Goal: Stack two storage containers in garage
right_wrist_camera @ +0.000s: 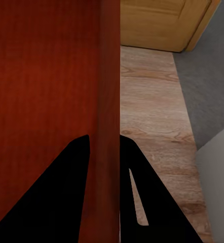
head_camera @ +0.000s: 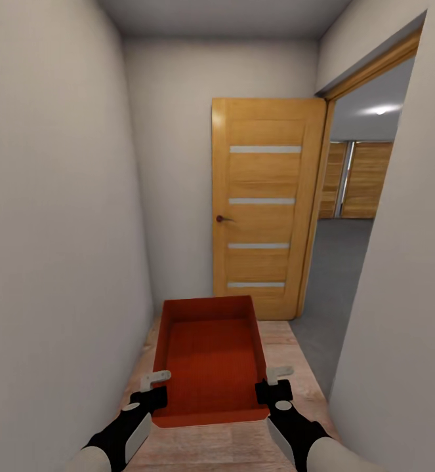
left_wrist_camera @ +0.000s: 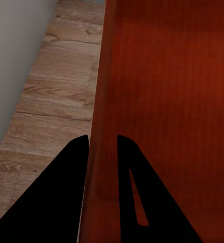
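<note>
Carrying the storage container (head_camera: 209, 357) out in front of you, your left pincer (head_camera: 154, 388) clamps its left wall and your right pincer (head_camera: 276, 384) its right wall. It hangs above the wood-plank floor (head_camera: 289, 341), facing the open wooden door (head_camera: 264, 203).

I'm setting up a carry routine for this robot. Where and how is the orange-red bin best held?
By its two long side walls, near the end closest to the robot, one claw from each side. The bin is open-topped with thin walls, so fingers can straddle a rim, as the left claw and right claw do here.
</note>
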Controlling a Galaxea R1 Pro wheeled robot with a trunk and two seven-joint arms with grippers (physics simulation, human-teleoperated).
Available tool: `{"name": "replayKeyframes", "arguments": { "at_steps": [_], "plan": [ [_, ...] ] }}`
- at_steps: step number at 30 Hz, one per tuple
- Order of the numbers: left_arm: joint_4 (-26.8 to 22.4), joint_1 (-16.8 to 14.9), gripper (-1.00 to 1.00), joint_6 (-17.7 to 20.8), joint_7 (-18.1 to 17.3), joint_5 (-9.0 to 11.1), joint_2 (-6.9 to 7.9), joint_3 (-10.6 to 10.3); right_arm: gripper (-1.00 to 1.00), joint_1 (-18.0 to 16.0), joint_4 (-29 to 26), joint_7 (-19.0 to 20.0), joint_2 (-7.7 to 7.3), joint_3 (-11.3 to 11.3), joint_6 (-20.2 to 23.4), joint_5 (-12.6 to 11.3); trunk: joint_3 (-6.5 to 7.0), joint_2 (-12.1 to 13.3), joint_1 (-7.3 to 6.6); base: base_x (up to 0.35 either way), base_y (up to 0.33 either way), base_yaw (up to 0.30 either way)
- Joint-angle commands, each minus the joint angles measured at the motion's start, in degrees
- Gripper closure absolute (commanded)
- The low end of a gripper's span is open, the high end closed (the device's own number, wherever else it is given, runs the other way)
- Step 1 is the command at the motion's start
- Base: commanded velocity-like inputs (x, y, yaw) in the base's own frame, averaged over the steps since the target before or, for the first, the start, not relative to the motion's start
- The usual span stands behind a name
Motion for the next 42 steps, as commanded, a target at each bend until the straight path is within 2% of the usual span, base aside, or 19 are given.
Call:
{"name": "replayKeyframes", "arguments": {
  "at_steps": [1, 25, 31, 42],
  "plan": [
    [-0.27, -0.04, 1.00, -0.04, 3.20, -0.57, 2.71, 0.15, 1.00, -0.07, 0.25, -0.34, -0.06, -0.93, -0.30, -0.85, -0.07, -0.05, 0.04, 0.322, 0.000, 0.000],
    [-0.38, -0.04, 1.00, -0.07, 3.20, -0.57, 2.71, 0.10, 1.00, -0.07, 0.25, -0.34, -0.06, -0.93, -0.29, -0.85, -0.07, -0.05, 0.04, 0.318, 0.000, 0.000],
    [-0.86, -0.04, 1.00, -0.15, 3.20, -0.66, 2.68, 0.02, 1.00, -0.07, 0.25, -0.36, -0.06, -0.93, -0.30, -0.85, -0.02, -0.05, 0.04, 0.073, 0.000, -0.079],
    [-0.89, -0.04, 1.00, -0.16, 3.20, -0.66, 2.71, 0.03, 1.00, -0.07, 0.25, -0.41, -0.01, -0.93, -0.29, -0.85, 0.00, -0.05, 0.04, 0.003, 0.000, -0.272]
  ]
}}
